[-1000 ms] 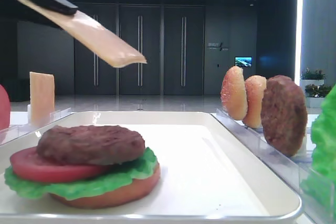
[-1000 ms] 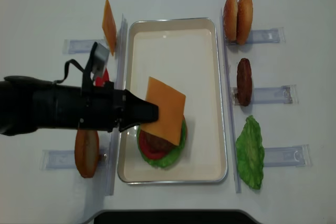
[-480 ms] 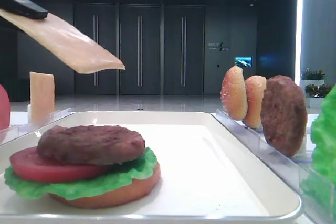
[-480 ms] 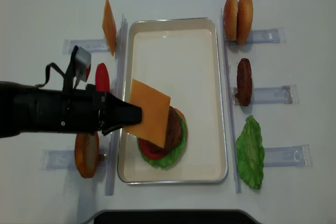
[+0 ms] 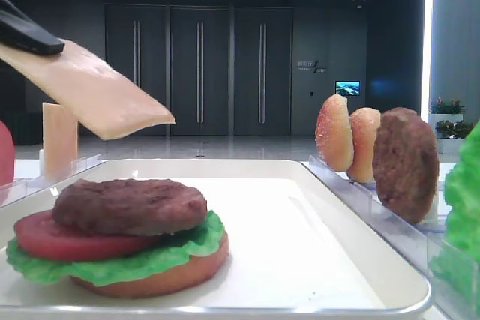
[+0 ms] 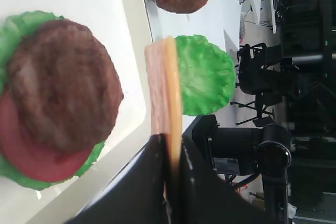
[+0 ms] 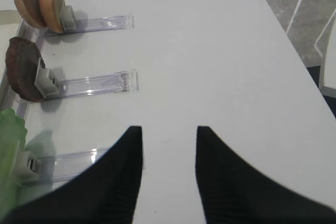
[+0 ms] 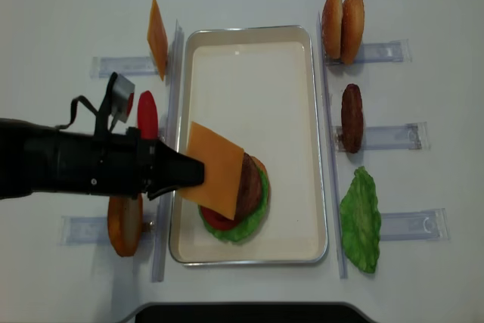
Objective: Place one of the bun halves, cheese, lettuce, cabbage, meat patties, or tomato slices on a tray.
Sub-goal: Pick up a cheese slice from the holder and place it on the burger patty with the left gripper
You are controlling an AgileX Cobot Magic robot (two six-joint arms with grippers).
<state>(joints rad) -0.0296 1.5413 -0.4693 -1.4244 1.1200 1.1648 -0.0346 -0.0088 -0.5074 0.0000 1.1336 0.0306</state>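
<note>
Left tool [image 8: 193, 173] clamps cheese [image 8: 214, 169] above patty [image 8: 249, 184], clear.

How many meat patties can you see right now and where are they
2. One patty tops the burger stack on the tray, partly under the cheese slice held by the left gripper. The other patty stands on edge in a clear holder right of the tray.

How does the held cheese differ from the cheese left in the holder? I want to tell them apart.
The held cheese is clamped in the left gripper and slants in the air above the patty on the tray. The holder cheese stands upright on edge, left of the tray, untouched. Both are thin, pale orange squares.
</note>
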